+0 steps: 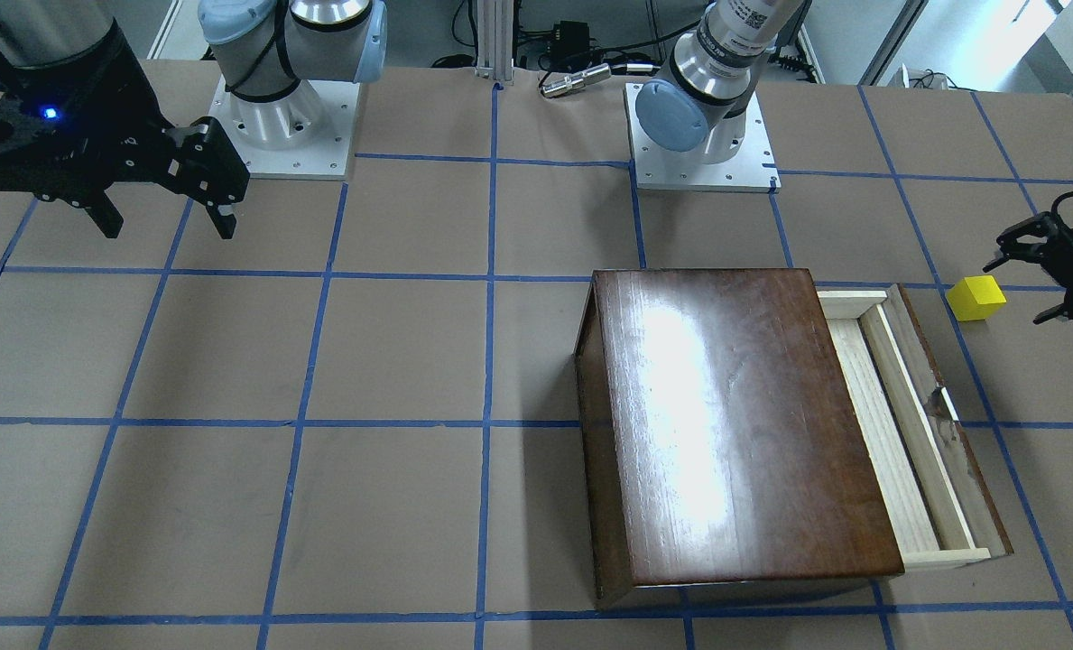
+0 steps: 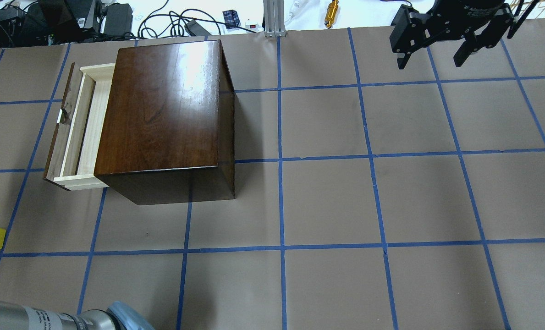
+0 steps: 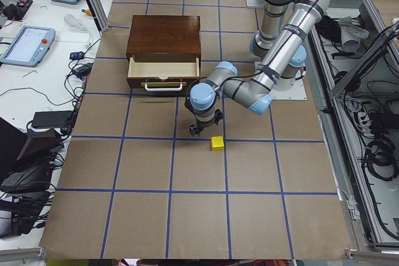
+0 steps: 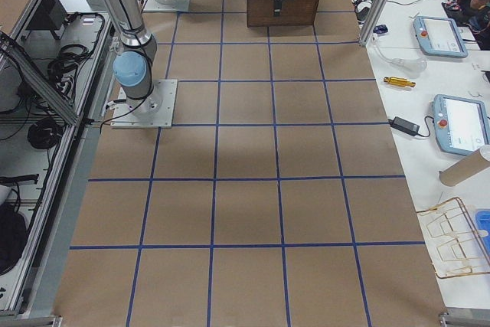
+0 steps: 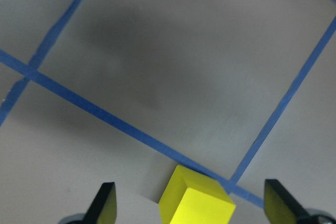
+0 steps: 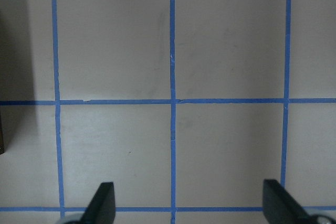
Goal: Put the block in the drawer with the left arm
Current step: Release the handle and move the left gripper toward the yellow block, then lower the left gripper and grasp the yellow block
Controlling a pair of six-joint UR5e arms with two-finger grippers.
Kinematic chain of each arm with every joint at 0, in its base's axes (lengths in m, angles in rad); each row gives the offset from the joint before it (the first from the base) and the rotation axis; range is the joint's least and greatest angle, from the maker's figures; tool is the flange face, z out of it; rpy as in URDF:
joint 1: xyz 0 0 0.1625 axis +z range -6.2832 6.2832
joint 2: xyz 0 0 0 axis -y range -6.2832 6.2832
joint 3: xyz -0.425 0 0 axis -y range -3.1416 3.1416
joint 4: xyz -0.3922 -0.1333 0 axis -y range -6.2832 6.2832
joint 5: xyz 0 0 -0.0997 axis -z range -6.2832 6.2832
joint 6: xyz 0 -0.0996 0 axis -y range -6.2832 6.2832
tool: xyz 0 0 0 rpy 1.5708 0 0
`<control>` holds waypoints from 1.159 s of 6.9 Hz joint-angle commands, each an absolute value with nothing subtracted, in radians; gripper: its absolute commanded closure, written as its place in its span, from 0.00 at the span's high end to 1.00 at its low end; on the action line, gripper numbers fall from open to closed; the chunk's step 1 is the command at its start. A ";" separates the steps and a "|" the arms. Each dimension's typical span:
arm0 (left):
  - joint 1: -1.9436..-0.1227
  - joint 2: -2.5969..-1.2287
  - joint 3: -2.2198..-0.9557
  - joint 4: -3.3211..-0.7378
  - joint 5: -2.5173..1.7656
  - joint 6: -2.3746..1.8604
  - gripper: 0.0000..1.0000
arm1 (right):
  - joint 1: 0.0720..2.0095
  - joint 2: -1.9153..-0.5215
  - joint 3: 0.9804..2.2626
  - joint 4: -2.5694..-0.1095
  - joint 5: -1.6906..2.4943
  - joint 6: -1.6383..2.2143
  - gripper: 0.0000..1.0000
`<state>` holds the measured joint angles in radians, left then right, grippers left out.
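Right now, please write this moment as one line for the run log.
block: on table, not grasped | left gripper: open, beside block | drawer: pulled out, no block inside | right gripper: open, holding nothing

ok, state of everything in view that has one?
drawer: pulled out, nothing in it.
block: on the table, not gripped.
left gripper: open, by the block, not touching it.
right gripper: open, empty, away from the box.
box: upright on the table.
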<state>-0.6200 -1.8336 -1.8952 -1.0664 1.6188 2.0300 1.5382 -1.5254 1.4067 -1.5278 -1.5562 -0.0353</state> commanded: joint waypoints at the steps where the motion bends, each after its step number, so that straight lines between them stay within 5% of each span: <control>1: -0.572 -1.833 -1.996 -0.924 1.628 2.213 1.00 | 1.537 -1.525 1.407 -1.528 -1.555 -0.035 1.00; 8: -0.514 -1.865 -2.022 -0.872 1.623 2.450 1.00 | 1.539 -1.525 1.407 -1.528 -1.555 -0.035 1.00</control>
<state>-0.5143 -1.8562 -2.0191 -0.9042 1.6192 2.4383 1.5385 -1.5252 1.4067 -1.5278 -1.5555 -0.0353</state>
